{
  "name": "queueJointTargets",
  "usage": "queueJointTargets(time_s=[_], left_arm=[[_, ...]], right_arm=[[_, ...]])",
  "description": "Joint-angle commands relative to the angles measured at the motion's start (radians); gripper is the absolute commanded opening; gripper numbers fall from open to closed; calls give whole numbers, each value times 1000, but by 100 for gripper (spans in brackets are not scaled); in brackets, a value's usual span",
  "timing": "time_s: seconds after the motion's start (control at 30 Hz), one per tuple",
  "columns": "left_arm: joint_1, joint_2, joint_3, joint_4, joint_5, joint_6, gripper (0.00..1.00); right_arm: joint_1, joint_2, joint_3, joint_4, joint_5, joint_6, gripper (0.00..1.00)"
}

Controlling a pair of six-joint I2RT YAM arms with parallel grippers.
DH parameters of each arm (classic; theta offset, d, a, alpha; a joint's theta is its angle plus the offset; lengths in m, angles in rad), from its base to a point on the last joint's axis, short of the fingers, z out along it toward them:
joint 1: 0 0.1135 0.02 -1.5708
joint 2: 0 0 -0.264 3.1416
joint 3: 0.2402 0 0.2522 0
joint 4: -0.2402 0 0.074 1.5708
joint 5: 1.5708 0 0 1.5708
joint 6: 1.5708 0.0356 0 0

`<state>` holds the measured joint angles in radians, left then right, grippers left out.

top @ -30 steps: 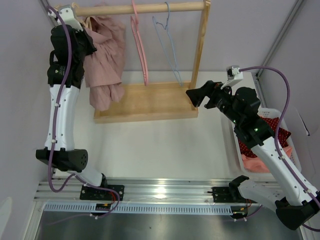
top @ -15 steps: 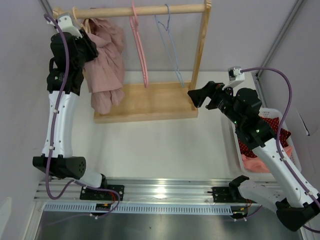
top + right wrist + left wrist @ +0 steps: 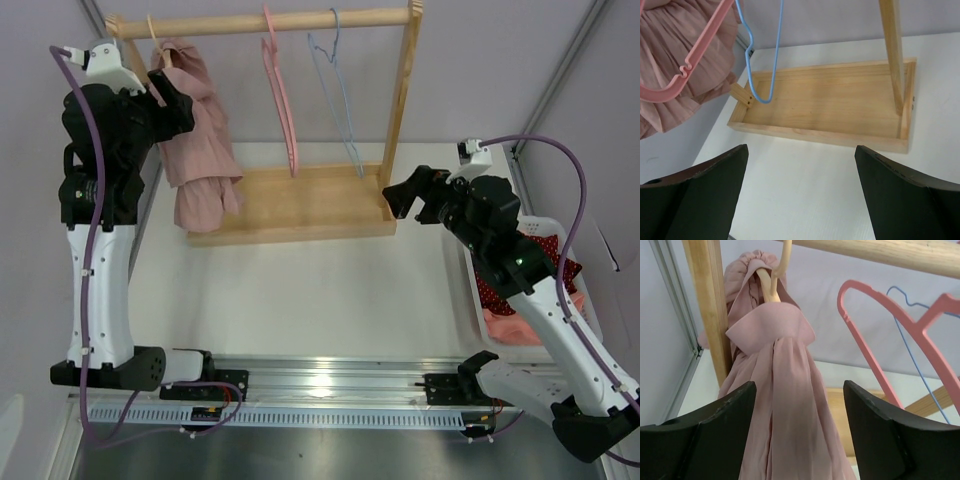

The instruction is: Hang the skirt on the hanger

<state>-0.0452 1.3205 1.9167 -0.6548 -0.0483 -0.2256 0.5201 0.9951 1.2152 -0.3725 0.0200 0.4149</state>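
At the left end of the rail (image 3: pixel 230 21), beside the rack's left post (image 3: pixel 705 305), the pink skirt (image 3: pixel 200 140) hangs from a cream hanger (image 3: pixel 771 284). The placing looks done, and only backing the arm clear seems left. The skirt's long axis is vertical, waistband up and hem toward the base (image 3: pixel 290 205). The left gripper (image 3: pixel 799 395) has its fingers spread with the cloth between them, unpinched, and the right gripper (image 3: pixel 800 160) is spread wide and empty.

Apparent gap between skirt (image 3: pixel 196 150), pink hanger (image 3: pixel 281 100)

Bright, even light (soft shadows); glare on the metal rail (image 3: pixel 320 381), focus sharp.
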Motion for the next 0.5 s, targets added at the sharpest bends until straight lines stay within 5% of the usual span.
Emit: queueJointTargets(time_s=[0.0,0.27,0.47], left_arm=[[7,-46,68,-60,39,42,77],[5,-118,64,-69,232,-27,77],[-109,-240,-175,-5,303,-81,75]], right_arm=[[-6,7,66,-86,69,2,95],[-46,62,116,-337,243,62,95],[-271,4,-6,-494,253,108,95]])
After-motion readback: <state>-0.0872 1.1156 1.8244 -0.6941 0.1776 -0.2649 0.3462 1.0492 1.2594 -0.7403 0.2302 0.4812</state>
